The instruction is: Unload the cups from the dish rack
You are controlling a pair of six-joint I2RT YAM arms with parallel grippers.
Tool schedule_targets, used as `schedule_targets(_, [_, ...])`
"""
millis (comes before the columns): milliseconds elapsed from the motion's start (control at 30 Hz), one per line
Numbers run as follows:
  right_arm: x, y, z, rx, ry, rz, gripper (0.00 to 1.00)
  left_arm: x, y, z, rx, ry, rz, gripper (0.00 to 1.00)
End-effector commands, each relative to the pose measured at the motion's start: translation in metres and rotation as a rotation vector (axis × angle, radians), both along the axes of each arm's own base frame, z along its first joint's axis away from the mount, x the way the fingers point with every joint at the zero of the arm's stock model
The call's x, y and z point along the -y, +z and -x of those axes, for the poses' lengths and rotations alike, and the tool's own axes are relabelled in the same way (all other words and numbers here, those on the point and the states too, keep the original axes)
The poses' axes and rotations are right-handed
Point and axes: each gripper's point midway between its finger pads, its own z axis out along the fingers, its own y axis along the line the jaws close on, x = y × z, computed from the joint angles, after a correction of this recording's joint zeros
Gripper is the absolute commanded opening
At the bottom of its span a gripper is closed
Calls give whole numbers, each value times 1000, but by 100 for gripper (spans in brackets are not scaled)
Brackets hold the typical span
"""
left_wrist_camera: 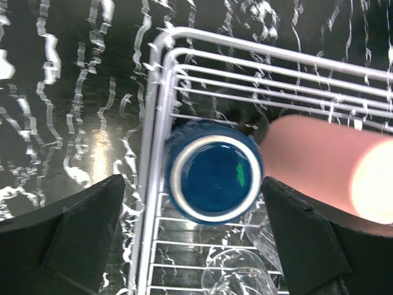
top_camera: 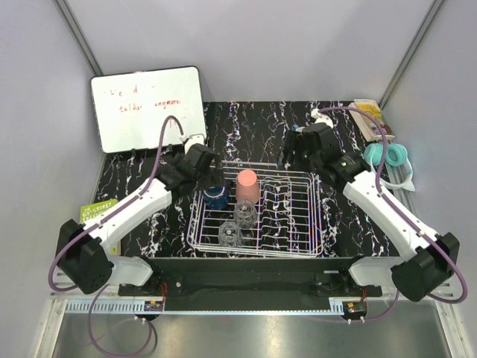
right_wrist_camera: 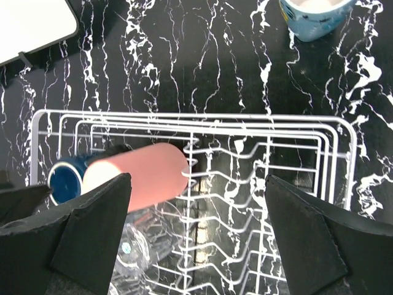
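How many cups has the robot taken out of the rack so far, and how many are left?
One looks done: the teal mug stands on the table, outside the dish rack. In hand: nothing yet, but the left claw hangs open over the dark blue cup. Left: that cup, the pink tumbler and two clear glasses, all in the rack.
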Motion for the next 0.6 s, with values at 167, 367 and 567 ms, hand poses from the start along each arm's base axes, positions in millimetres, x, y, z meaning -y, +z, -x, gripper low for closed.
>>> schedule_targets(167, [10, 21, 18, 121, -8, -58, 97, 38, 1, -16, 22, -54, 6, 99])
schedule_targets(367, [15, 10, 26, 106, -13, -60, 97, 38, -30, -15, -36, -36, -24, 99])
schedule_targets(567, [14, 2, 29, 91, -7, -65, 97, 40, -49, -17, -70, -38, -46, 99])
